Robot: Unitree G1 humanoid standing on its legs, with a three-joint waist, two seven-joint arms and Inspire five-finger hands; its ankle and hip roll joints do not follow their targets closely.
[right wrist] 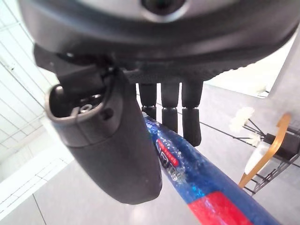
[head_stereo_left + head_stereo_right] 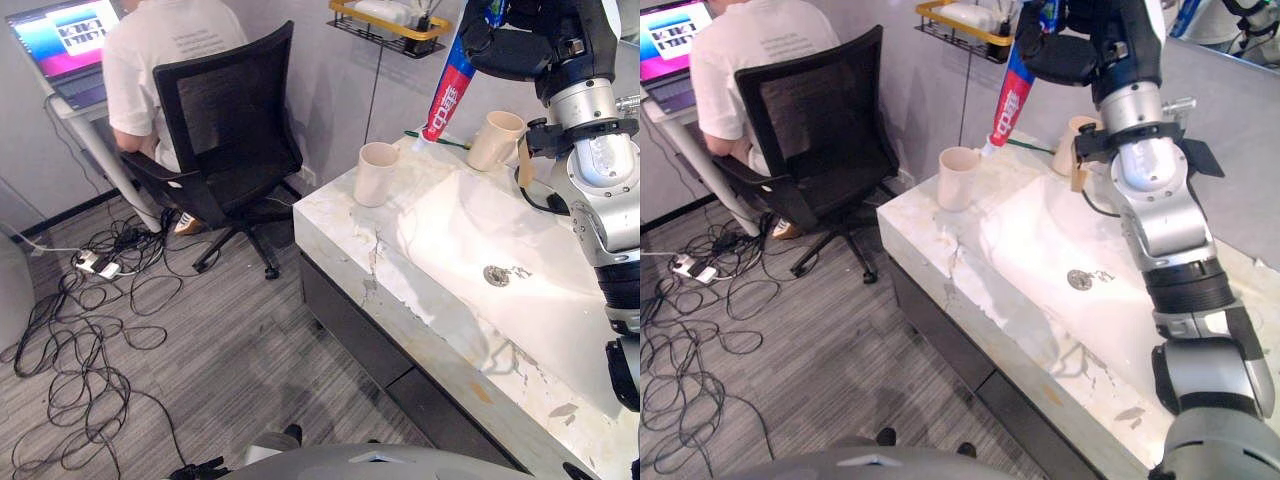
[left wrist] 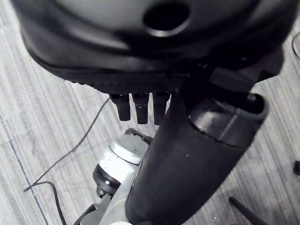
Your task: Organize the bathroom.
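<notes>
Toothpaste, a long red, white and blue tube (image 2: 447,95), hangs from my right hand (image 2: 510,45), raised well above the white marble vanity counter (image 2: 340,225). My fingers (image 1: 191,117) and thumb curl round the tube's blue upper end, as my right wrist view shows. The tube slants down, its white cap end low over the counter's back edge, between two beige ceramic cups. One cup (image 2: 377,174) stands near the counter's left corner, the other cup (image 2: 494,140) further right, by the back of the shallow white basin (image 2: 470,240). A thin green toothbrush (image 2: 436,139) lies on the counter behind the cap. A yellow-rimmed wire shelf (image 2: 385,27) hangs on the wall beside my raised hand. My left hand (image 3: 140,105) hangs low over the grey striped floor (image 2: 240,350), its fingers loosely straight, holding nothing. A person in a white shirt (image 2: 160,50) sits in a black mesh office chair (image 2: 225,120)
</notes>
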